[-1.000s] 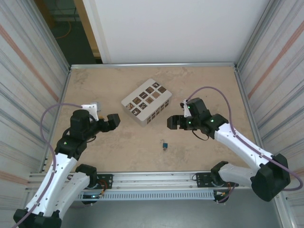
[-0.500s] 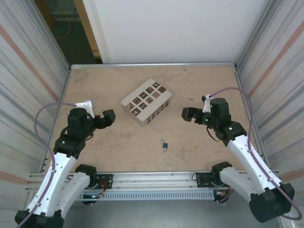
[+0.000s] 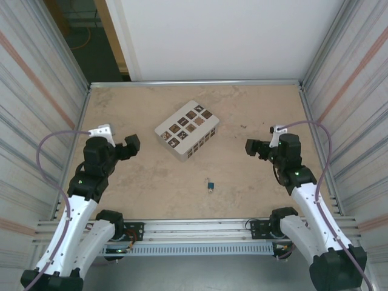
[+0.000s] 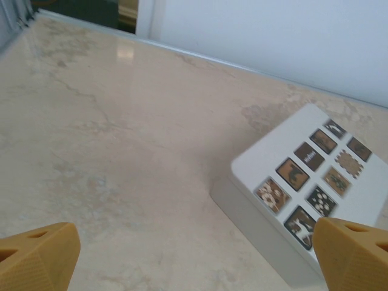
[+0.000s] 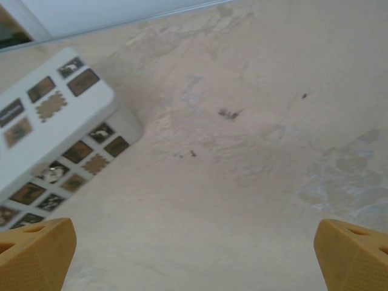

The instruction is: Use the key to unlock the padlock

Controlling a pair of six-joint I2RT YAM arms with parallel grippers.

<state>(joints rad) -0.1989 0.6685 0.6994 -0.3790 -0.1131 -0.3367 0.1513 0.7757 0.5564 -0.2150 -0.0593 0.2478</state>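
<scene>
You see the left fingers [image 4: 36,257] and right fingers [image 5: 351,251] spread wide, holding nothing, above the tabletop [image 3: 242,188]; the padlock [image 3: 210,185] lies untouched, apart from both.

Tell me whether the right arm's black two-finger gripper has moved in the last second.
Yes. The right gripper has drawn back rightward, away from the white box with dark square tags.
</scene>
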